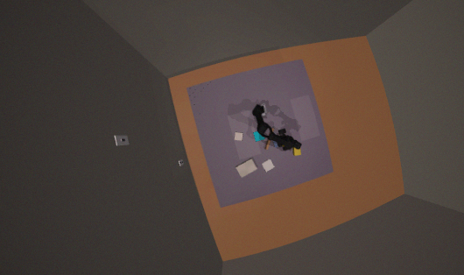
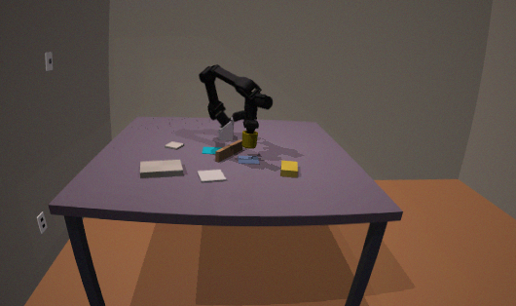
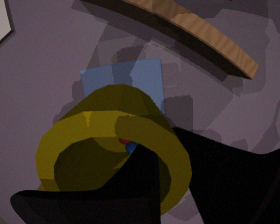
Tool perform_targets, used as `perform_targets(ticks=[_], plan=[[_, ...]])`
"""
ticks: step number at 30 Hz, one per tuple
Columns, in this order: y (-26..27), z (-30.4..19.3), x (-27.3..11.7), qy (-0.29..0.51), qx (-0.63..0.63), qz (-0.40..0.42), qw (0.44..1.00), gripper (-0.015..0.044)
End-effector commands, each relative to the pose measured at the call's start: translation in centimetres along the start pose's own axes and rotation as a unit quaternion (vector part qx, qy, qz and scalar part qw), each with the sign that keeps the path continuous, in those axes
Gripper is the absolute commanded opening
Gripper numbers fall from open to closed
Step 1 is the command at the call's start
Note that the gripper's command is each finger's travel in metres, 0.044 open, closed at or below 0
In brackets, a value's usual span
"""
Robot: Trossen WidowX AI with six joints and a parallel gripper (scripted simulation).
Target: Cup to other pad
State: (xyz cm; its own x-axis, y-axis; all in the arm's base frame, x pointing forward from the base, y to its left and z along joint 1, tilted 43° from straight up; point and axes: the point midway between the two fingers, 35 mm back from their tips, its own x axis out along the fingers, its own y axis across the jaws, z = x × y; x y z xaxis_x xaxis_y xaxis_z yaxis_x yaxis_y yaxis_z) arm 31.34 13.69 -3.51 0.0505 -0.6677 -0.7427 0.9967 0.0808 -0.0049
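Note:
The yellow cup point(image 2: 249, 139) point(image 3: 113, 97) hangs nearly upright above the blue pad point(image 2: 249, 160) point(image 3: 98, 80). My gripper point(image 2: 250, 131) point(image 3: 162, 136) is shut on the cup's wall, with one finger inside the rim and one outside. A red marble point(image 3: 124, 141) and a blue marble point(image 3: 131, 148) show inside the cup; the finger hides the rest of its inside. The teal pad point(image 1: 258, 136) point(image 2: 210, 151) lies beyond the wooden barrier point(image 1: 267, 144) point(image 2: 229, 151) point(image 3: 211, 37). In the top view the arm hides the cup.
A yellow block point(image 1: 298, 151) point(image 2: 289, 169) lies to the right of the blue pad in the exterior view. A large beige block point(image 1: 246, 168) point(image 2: 162, 169), a white tile point(image 1: 268, 165) point(image 2: 211, 175) and a small pale tile point(image 1: 238, 137) point(image 2: 174, 145) lie to the left.

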Motion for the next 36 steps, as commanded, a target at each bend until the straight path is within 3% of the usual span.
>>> perform_targets(ticks=[1, 36], plan=[[0.0, 0.0, -1.3, 0.003, 0.002, 0.0, 1.0, 0.0], [-1.2, 1.9, -1.0, 0.002, 0.001, 0.001, 1.0, 0.0]])
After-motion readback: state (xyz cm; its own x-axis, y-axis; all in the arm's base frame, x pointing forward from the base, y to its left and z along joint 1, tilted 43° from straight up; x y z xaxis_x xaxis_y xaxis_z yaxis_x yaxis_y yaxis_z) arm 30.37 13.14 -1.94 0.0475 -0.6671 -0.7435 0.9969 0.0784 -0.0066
